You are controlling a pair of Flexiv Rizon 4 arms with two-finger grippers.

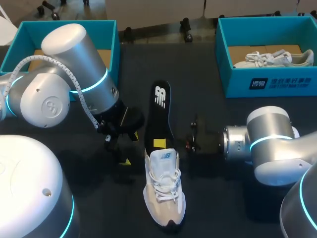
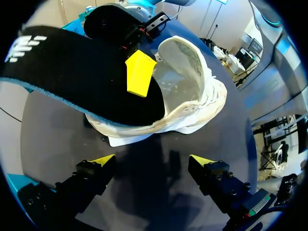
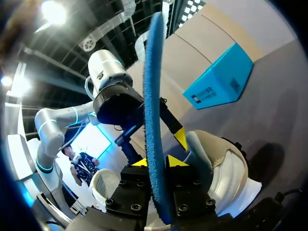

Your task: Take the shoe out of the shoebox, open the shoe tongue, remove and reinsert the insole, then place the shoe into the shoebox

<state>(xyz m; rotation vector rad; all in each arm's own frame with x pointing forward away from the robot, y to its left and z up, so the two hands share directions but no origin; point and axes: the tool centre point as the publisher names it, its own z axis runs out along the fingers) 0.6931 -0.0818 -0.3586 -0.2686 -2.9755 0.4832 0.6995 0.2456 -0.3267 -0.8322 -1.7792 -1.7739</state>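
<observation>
Two yellow-tipped fingers of the right gripper [image 3: 157, 162] are clamping the black insole [image 1: 159, 114] flat between them. One end of it is resting at the mouth of the white sneaker [image 1: 164, 193], which is sitting upright on the dark table [image 1: 223, 203] between the two arms. The left gripper [image 2: 151, 161] is hanging wide and empty just beside the sneaker. Farther back, a teal shoebox [image 1: 237, 84] is holding a second sneaker [image 1: 272, 58]. The insole is looking thin, light and bendy, and is likely to buckle if pushed from mid-length, so a grip nearer its heel seems wiser. The soft, light sneaker may skid unless steadied at its collar.
</observation>
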